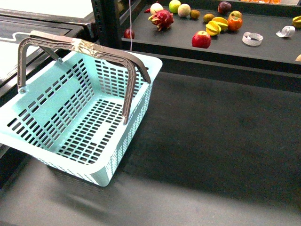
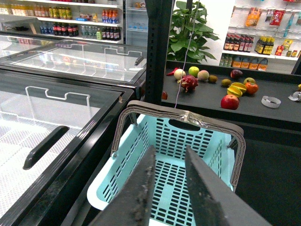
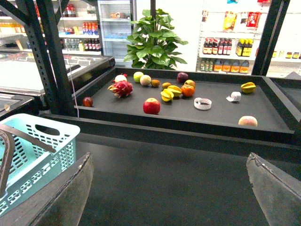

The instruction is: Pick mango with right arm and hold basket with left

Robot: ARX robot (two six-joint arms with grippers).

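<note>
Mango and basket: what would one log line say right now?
basket: empty, ungripped | left gripper: barely open, short of basket | right gripper: open, empty | mango: on shelf, untouched

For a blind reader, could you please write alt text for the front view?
An empty turquoise basket with both handles raised sits left of centre on a dark surface. Behind it, a black shelf holds a red apple and other fruit.

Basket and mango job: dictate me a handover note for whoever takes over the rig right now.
Left gripper: barely open, empty, short of the basket; handles not held.
Right gripper: open, empty, short of the fruit shelf.
Mango: apparently the plain yellow fruit far right on the shelf, untouched.
Done: nothing.
Left: grip the basket, pick the mango.
</note>
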